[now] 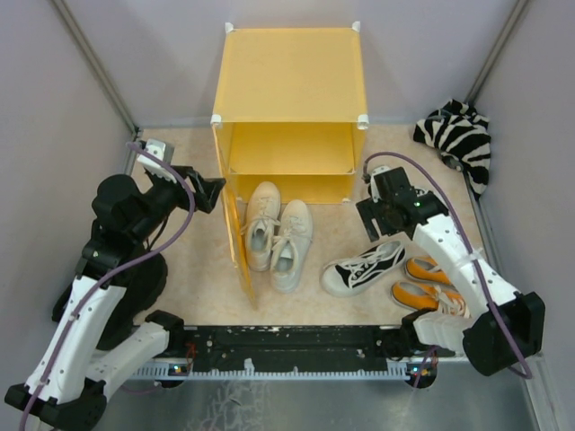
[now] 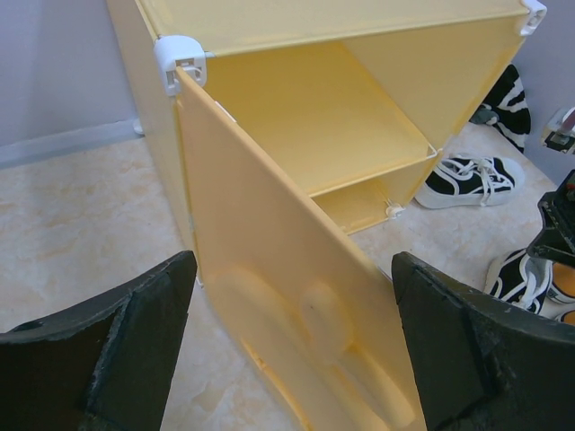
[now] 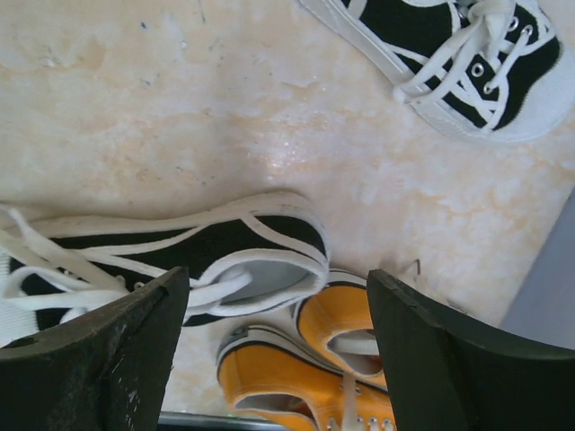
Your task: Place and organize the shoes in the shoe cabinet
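Black canvas sneaker (image 3: 225, 250) lies right of centre on the surface (image 1: 305, 305), heel beneath the wide-open right claw (image 3: 274, 274); descend squarely over the heel collar before closing. The shoe cabinet (image 1: 292, 81) stands upper centre, door (image 1: 234, 224) open beside the wide left claw (image 1: 218, 190).

This looks like a robot test cell in a lab. A left arm (image 1: 90, 296) and a right arm (image 1: 458, 251) are bolted to a black rail (image 1: 287, 341) at the near edge of a marble-patterned bench (image 1: 190, 269). Plain pale walls (image 1: 54, 81) with metal struts (image 1: 93, 61) enclose the left, right and far sides. The only household things are a shoe cabinet (image 1: 292, 81), sneakers and a zebra-striped cloth item.
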Tool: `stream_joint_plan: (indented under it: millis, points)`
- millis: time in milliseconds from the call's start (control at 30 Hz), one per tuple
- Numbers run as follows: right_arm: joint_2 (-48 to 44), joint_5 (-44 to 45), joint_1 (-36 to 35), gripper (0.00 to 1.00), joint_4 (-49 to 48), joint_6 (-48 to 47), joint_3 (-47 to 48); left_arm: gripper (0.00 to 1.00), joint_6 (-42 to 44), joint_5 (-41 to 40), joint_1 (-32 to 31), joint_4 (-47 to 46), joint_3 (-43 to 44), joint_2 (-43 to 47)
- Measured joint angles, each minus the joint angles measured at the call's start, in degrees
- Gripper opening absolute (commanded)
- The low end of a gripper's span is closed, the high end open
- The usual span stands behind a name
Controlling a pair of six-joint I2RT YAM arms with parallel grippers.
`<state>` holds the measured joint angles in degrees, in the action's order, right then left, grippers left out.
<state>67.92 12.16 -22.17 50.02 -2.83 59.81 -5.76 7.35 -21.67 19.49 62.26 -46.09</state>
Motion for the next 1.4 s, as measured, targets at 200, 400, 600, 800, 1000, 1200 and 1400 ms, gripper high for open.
stream_joint_plan:
  millis: [200, 400, 600, 800, 1000, 1200, 1400]
  points:
    - [-1.7, 1.3, 3.5, 0.81, -1.7, -5.4, -3.5, 0.96, 0.0, 0.8, 0.0, -0.1, -0.1, -0.2]
    - [-1.9, 1.2, 4.9, 0.82, -4.2, -9.3, -4.9, 0.96, -0.4, 2.3, 0.0, -0.3, -0.1, -0.9]
    - [-1.9, -2.3, 6.4, 0.83, -8.9, -14.3, -9.6, 0.95, -0.9, 3.1, 0.0, -0.4, -0.1, -1.2]
    - [-0.9, -6.2, 7.5, 0.83, -12.0, -18.3, -12.2, 0.95, -1.0, 3.2, 0.0, -0.4, -0.1, -1.3]
    - [1.0, -7.8, 7.7, 0.82, -14.2, -20.8, -13.3, 0.95, -1.5, 3.2, 0.0, -0.6, -0.4, -1.1]
    - [0.9, -7.8, 7.7, 0.81, -14.2, -22.3, -13.2, 0.95, -1.5, 3.1, -0.2, -0.7, -0.6, -1.0]
    - [0.7, -7.7, 7.7, 0.81, -8.4, -24.0, -8.3, 0.95, -1.6, 2.8, -0.5, -1.2, -1.0, -0.9]
